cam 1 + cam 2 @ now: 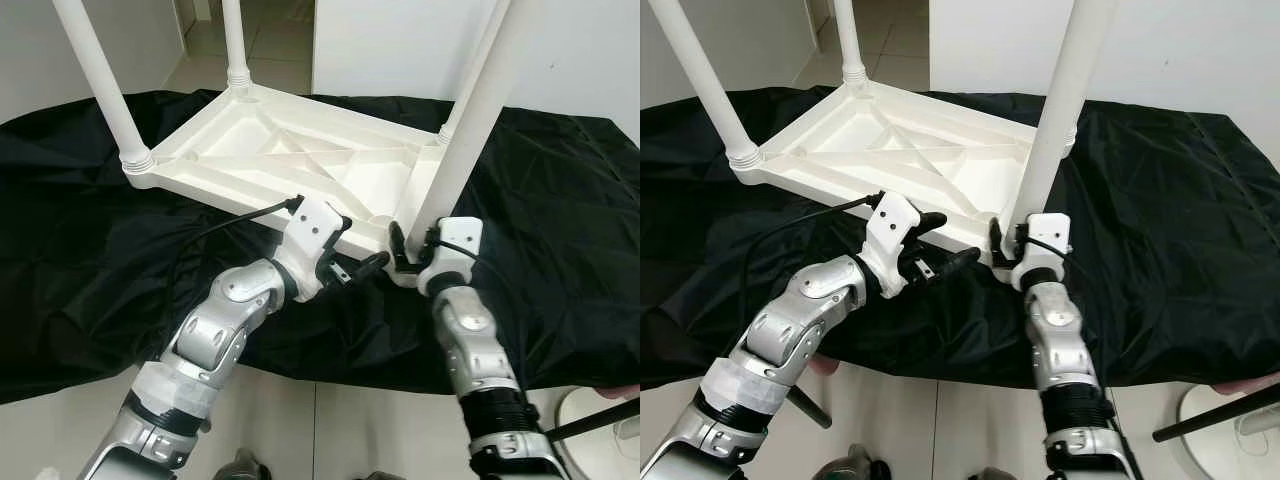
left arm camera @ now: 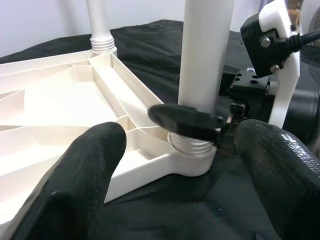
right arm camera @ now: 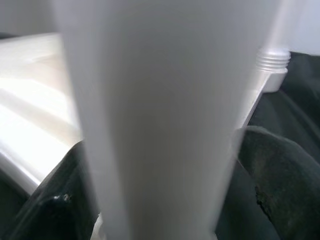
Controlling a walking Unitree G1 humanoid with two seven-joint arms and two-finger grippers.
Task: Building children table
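Note:
A white plastic children's table (image 1: 300, 150) lies upside down on a black cloth (image 1: 90, 250), its legs pointing up. The near right leg (image 1: 470, 110) stands in the table's front corner socket. My right gripper (image 1: 405, 255) is open around this leg just above its threaded base, and in the right wrist view the leg (image 3: 155, 115) runs between the two black fingers (image 3: 275, 180). My left gripper (image 1: 355, 265) hovers open just left of that corner, pointing at it. Its fingers (image 2: 85, 170) frame the leg base (image 2: 192, 147) without touching it.
Three more legs rise at the far left (image 1: 100, 80) and the back (image 1: 235, 45). The cloth-covered surface ends just in front of me, with pale floor below. A black rod and a white round base (image 1: 600, 420) stand at the lower right.

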